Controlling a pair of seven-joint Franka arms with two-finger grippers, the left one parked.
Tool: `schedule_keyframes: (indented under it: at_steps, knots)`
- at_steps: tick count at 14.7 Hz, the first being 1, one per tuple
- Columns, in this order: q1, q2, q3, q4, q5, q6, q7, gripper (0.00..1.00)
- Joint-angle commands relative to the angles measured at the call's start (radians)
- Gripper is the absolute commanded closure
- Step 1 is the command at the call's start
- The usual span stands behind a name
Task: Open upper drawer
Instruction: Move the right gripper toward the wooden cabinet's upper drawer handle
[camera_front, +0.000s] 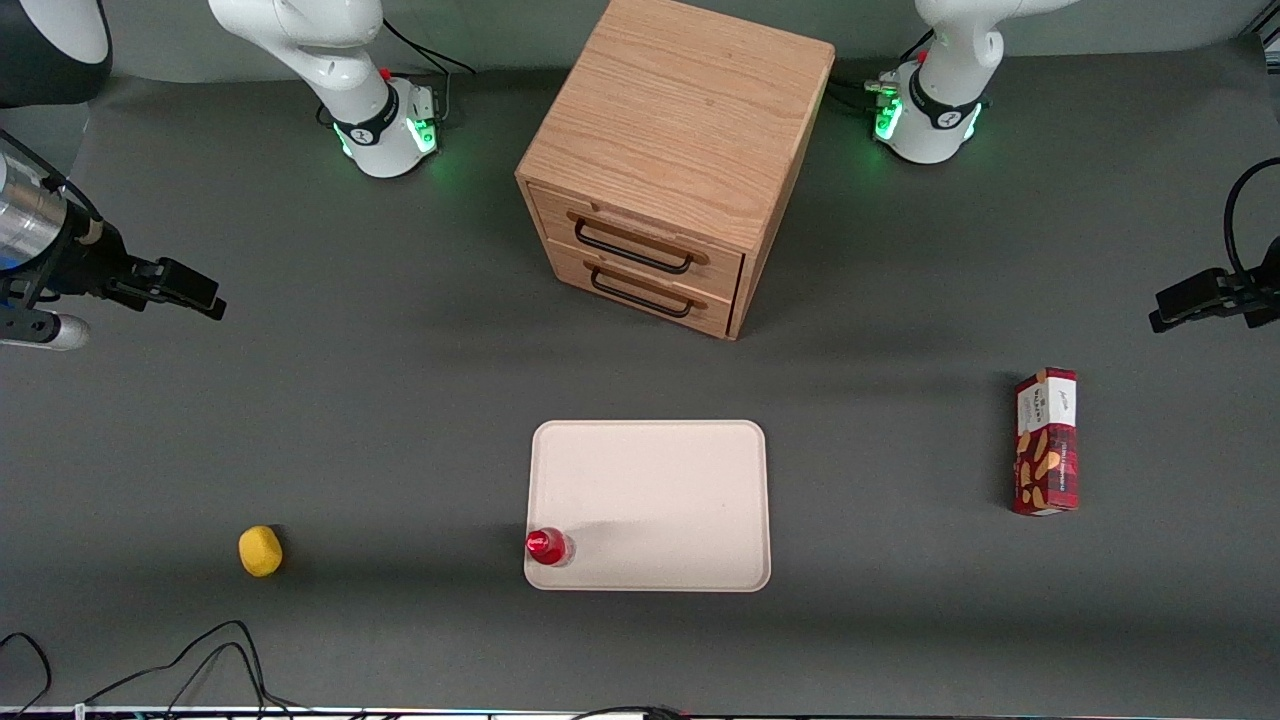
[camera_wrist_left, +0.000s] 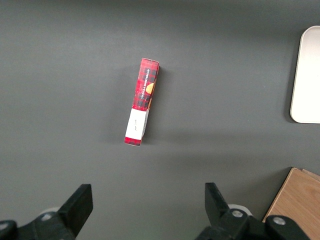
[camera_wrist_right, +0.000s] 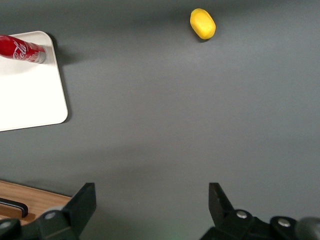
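lab | grey matted table (camera_front: 400, 400) | two base-mounted robot arms | loose cables (camera_front: 190, 660)

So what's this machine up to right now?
It is meant to pull open the upper drawer of the wooden cabinet, but has not started. That drawer is shut, and the gripper hangs open above bare table toward the working arm's end, touching nothing. A red can stands on a white tray.

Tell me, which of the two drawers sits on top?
The upper drawer, right under the cabinet's wooden top; the lower drawer sits beneath it. Both are shut. The hand hangs open, far off toward the working arm's end.
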Motion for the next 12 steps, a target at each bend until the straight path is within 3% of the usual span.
schedule_keyframes:
  at_steps: [1,8,12]
  knots:
    - [0.007,-0.018,0.002,-0.018,-0.021,0.004,0.024,0.0]
    - [0.024,-0.003,0.024,-0.001,-0.007,0.005,0.017,0.0]
    - [0.162,0.026,0.028,0.017,0.043,0.015,0.017,0.0]
